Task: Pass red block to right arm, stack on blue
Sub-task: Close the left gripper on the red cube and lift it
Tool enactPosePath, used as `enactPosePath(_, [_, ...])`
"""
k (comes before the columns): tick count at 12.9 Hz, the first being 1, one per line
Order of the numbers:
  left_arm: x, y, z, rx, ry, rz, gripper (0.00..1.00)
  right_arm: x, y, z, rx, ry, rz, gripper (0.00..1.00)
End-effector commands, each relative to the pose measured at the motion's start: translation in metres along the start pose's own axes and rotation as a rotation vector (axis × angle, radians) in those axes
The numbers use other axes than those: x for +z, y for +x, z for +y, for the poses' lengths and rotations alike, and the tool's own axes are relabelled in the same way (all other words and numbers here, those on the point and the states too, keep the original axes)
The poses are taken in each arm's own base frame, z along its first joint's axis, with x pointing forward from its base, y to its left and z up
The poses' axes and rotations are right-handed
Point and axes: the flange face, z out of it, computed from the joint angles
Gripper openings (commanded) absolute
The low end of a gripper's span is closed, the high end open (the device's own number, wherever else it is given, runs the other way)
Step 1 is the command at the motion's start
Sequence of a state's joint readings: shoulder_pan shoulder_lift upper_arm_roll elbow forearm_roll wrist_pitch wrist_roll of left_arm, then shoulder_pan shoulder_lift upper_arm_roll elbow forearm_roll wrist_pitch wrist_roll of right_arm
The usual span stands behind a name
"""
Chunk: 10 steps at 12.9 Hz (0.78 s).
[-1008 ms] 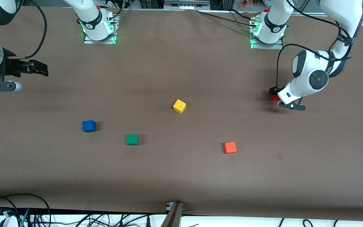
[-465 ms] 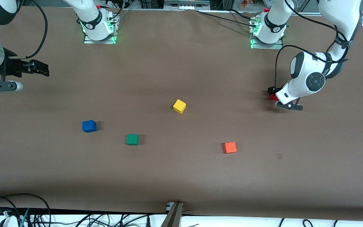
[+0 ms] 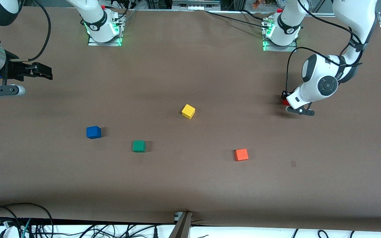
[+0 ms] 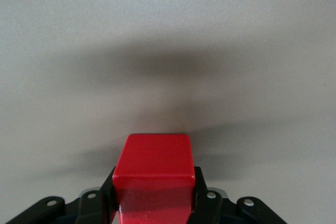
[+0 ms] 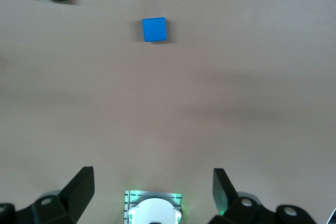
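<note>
The red block [image 4: 153, 163] sits between the black fingers [image 4: 202, 192] of my left gripper [image 4: 153, 182], which is shut on it. In the front view only a sliver of the red block [image 3: 286, 102] shows under the left arm's white wrist, low at the table near the left arm's end; my left gripper [image 3: 287, 98] is mostly hidden there. The blue cube [image 3: 93, 132] lies on the table toward the right arm's end, also seen as the blue cube [image 5: 154, 29]. My right gripper [image 3: 43, 72] hovers open and empty at that end, its fingers [image 5: 81, 187] wide apart.
A yellow cube [image 3: 188, 111] lies mid-table, a green cube [image 3: 139, 146] beside the blue one and nearer the front camera, and an orange cube [image 3: 241, 154] toward the left arm's end. Both arm bases [image 3: 104, 28] stand at the table's back edge.
My left gripper has shut on the red block, and the left arm's wrist has shifted slightly. The right arm waits almost unmoved.
</note>
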State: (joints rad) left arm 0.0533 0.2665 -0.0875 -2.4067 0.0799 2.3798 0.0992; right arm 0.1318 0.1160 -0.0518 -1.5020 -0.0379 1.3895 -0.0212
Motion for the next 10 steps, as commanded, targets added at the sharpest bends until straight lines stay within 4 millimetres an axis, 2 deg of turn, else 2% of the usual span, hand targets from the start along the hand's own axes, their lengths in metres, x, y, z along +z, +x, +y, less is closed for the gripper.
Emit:
enactPosePath(1, [-0.024, 0.006, -0.002, 0.113, -0.008, -0.005, 0.16, -0.004, 0.003, -0.025, -0.041, 0.001, 0.006, 1.0])
enactPosePath(2, [-0.041, 0.011, 0.003, 0.158, -0.03, -0.012, 0.16, -0.005, 0.004, -0.029, -0.046, 0.0, 0.008, 1.0])
enactPosePath(5, [-0.112, 0.041, 0.004, 0.399, -0.182, 0.006, 0.16, -0.003, 0.004, -0.034, -0.058, 0.029, 0.003, 1.0])
enactPosePath(7, [-0.129, 0.055, 0.005, 0.553, -0.259, 0.062, 0.15, 0.004, 0.009, -0.04, -0.072, 0.075, -0.012, 1.0])
enactPosePath(10, [-0.13, 0.073, 0.01, 0.662, -0.387, 0.169, 0.16, 0.025, 0.025, -0.056, -0.086, 0.205, -0.05, 1.0])
